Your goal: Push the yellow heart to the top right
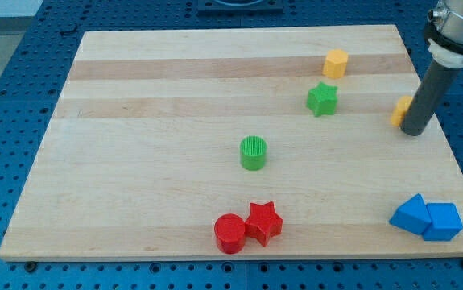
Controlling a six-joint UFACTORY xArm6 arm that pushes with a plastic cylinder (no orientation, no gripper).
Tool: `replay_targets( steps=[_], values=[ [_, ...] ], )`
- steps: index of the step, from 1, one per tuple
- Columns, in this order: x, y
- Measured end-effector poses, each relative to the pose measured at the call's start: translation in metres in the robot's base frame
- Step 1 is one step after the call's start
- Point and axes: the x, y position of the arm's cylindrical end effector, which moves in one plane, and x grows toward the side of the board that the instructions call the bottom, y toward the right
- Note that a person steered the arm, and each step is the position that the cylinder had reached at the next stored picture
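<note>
A single camera looks down at a slant from beyond the near long edge of the pale wooden desk (175, 97), facing its far edge, near enough that the desk fills the view.

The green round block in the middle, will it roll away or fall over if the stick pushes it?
The green cylinder stands upright on its flat end, so it would probably slide, not roll. It looks short and wide, so tipping seems unlikely. The wooden board looks smooth, so it may glide easily. My tip is far off, at the view's right.
</note>
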Motion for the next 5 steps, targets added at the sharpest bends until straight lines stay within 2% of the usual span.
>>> replay_targets(
  steps=[5],
  values=[
    [-0.162, 0.001]
  ],
)
